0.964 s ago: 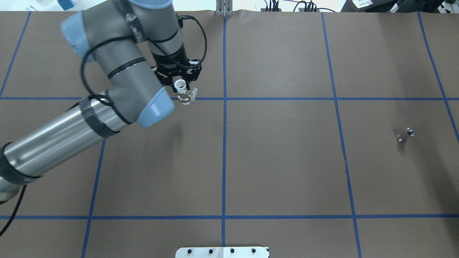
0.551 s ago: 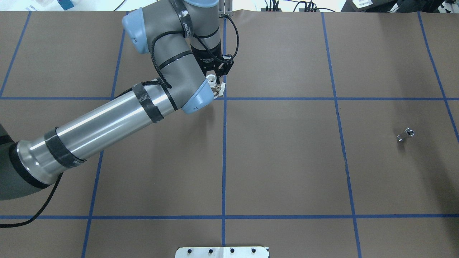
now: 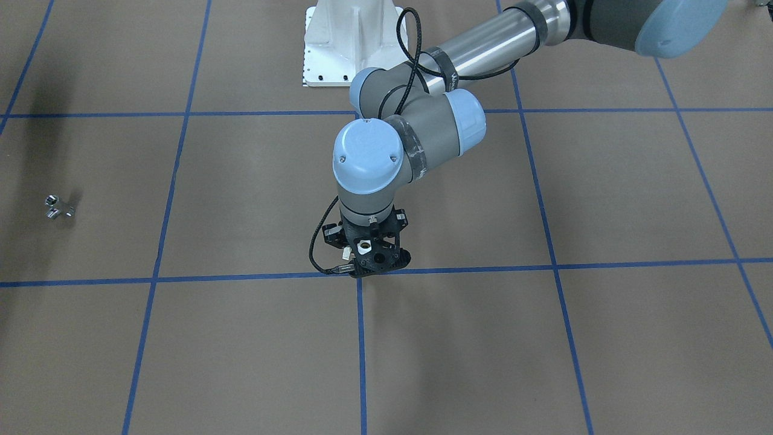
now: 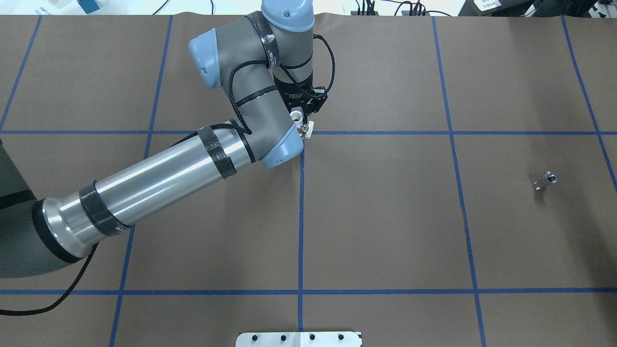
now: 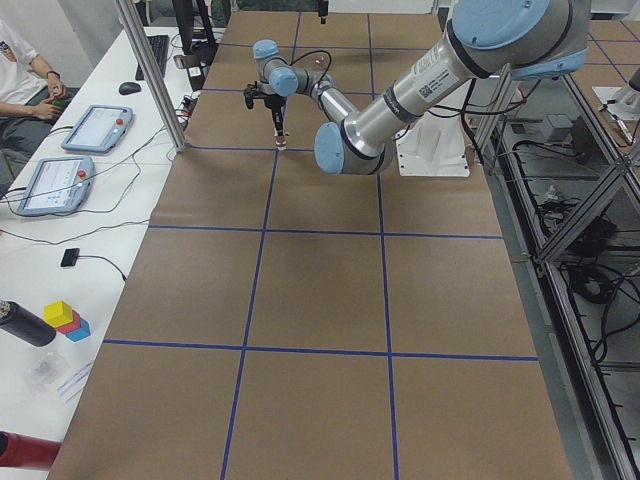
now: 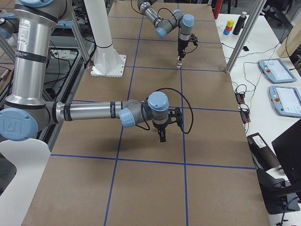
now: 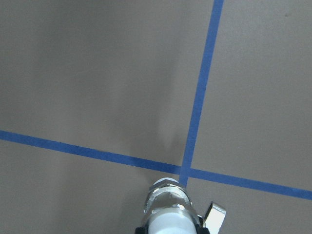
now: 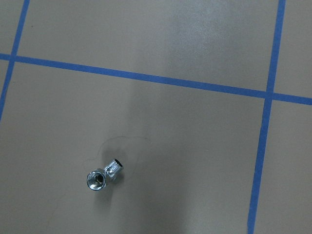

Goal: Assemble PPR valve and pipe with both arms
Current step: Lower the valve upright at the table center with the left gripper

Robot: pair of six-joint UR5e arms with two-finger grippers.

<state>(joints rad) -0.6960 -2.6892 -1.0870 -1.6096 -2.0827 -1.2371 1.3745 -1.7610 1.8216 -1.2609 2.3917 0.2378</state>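
My left gripper [image 4: 302, 124] is shut on the PPR valve [image 4: 297, 116] and holds it upright over the crossing of blue tape lines at the table's middle. The valve's white ring, metal middle and side lever show in the left wrist view [image 7: 170, 214] and the front view [image 3: 363, 246]. The pipe [image 4: 544, 180], a small chrome fitting, lies alone on the table at the right; it also shows in the front view [image 3: 57, 207] and the right wrist view [image 8: 104, 174]. My right gripper [image 6: 162, 137] shows in the exterior right view and at the top edge of the left view, raised; I cannot tell if it is open.
The white pedestal base [image 3: 347, 42] stands at the robot's side of the table. Blue tape lines [image 4: 301, 217] divide the brown table cover into squares. A side bench with tablets [image 5: 90, 130] and a metal post [image 5: 150, 75] borders the far edge.
My left arm has swung to the right with the valve, from left of the centre tape line to over the tape crossing. The pipe has not moved.
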